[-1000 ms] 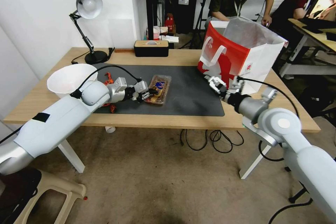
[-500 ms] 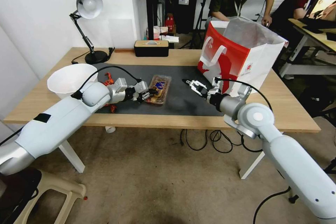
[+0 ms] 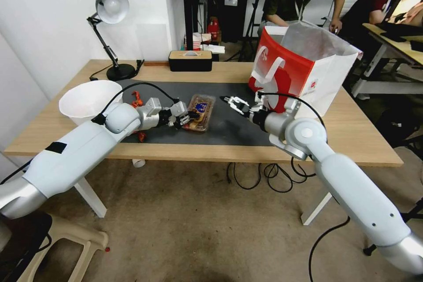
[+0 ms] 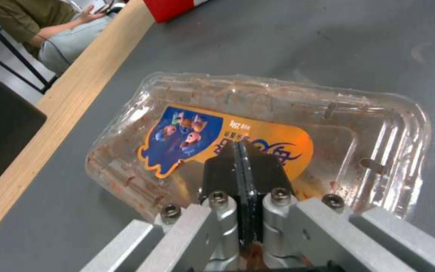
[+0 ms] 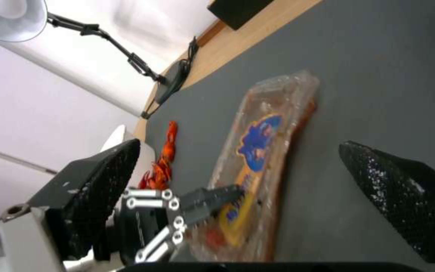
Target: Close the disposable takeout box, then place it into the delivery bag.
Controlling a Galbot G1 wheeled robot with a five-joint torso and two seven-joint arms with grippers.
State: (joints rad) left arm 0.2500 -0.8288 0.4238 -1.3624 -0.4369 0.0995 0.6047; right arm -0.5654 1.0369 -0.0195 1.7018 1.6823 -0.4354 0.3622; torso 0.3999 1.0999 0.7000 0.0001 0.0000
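The takeout box lies lid-down-shut on the dark mat of the worktop. The left hand, fingers pinched together, presses on its labelled lid. The right hand, spread wide, hovers beside it. Thin, light, slippery plastic that probably buckles; take it across the stiff rim. Farther back, the delivery bag stands open.

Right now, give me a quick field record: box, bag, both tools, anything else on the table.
box: lid down, flat on the dark mat, label up
bag: upright on the table's far right, mouth open
left tool: shut, tips pressing on the box lid
right tool: open, above the mat between box and bag, pointing at the box
bowl: white, near left on the table
lamp: far left
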